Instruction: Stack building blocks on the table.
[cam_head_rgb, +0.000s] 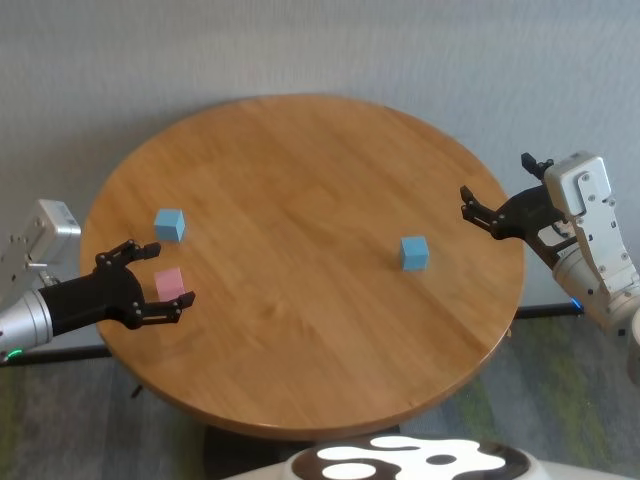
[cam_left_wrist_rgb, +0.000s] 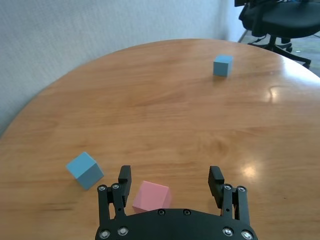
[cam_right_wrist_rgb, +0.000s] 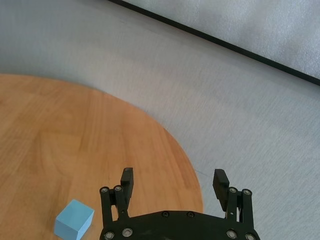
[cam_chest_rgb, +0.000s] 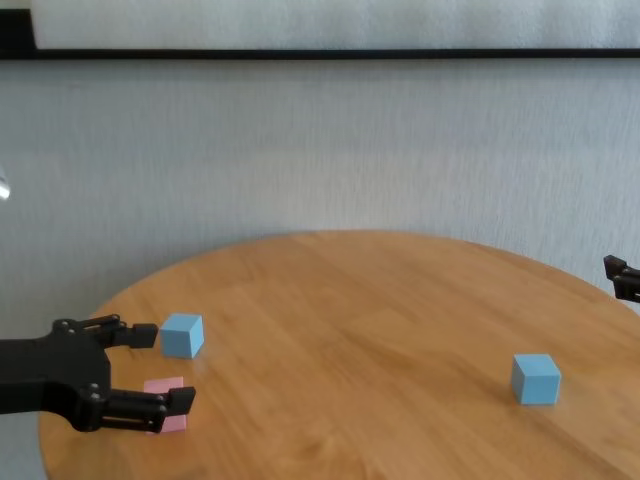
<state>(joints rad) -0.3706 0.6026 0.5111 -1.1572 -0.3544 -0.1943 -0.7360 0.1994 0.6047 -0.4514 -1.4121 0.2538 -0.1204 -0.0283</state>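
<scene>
A pink building block (cam_head_rgb: 169, 283) lies near the left edge of the round wooden table (cam_head_rgb: 300, 180). My left gripper (cam_head_rgb: 167, 273) is open, one finger on either side of this pink block (cam_left_wrist_rgb: 151, 196) without pressing on it. Just behind it sits a light blue block (cam_head_rgb: 169, 224), close to the far fingertip (cam_chest_rgb: 145, 335). Another light blue block (cam_head_rgb: 414, 252) rests toward the table's right side. My right gripper (cam_head_rgb: 495, 185) hovers open and empty over the right rim, beyond that block (cam_right_wrist_rgb: 74, 220).
A grey wall (cam_chest_rgb: 320, 150) stands behind the table. The left wrist view shows a black office chair (cam_left_wrist_rgb: 280, 20) past the table's far side. My white body (cam_head_rgb: 410, 462) is at the near edge.
</scene>
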